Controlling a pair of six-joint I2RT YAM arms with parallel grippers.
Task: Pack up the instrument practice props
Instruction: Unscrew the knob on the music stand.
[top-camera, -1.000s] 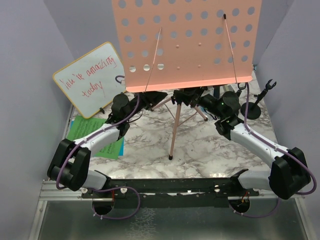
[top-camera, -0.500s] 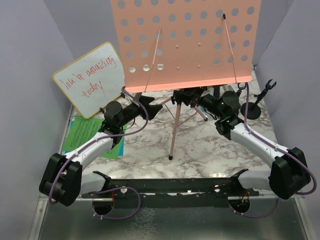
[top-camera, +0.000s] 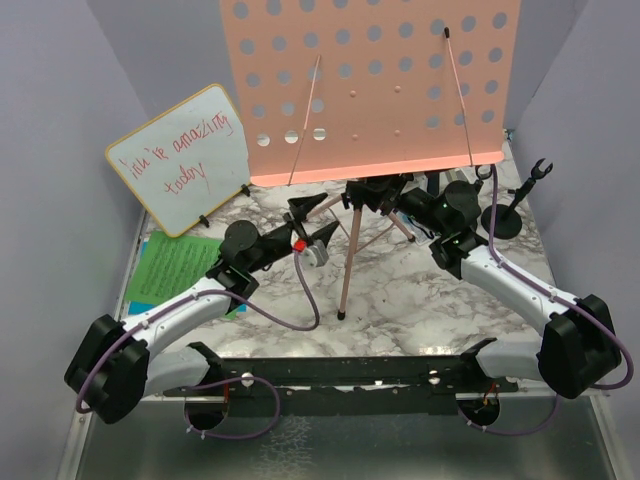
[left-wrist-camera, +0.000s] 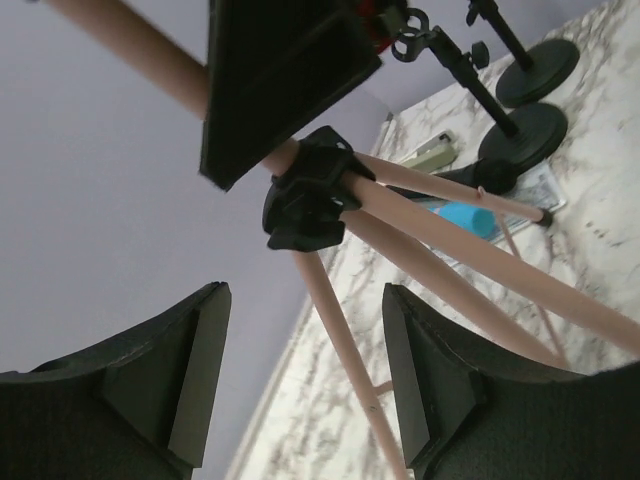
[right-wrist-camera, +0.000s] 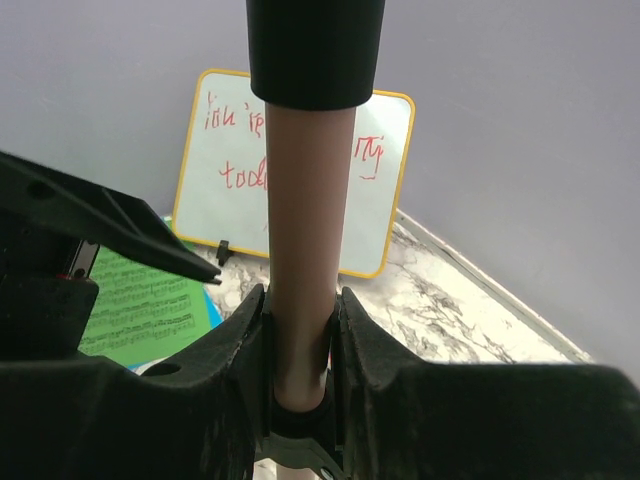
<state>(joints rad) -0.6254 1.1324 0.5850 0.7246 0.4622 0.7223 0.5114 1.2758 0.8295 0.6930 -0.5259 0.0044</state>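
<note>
Right end effector (right-wrist-camera: 300, 335) is clamped on the upright pink pole of the pink tripod music holder (top-camera: 370, 90), with a finger pressed against each side. That pole stands vertical on the counter (top-camera: 400, 300), with its perforated tray facing the arms and three legs splayed from a black hub (left-wrist-camera: 308, 198). Left end effector (left-wrist-camera: 305, 385) gapes wide beside the legs, holding nothing. Two black round-based mic holders (left-wrist-camera: 540, 70) stand beyond the legs. One green music sheet (top-camera: 178, 262) lies flat at the left.
</note>
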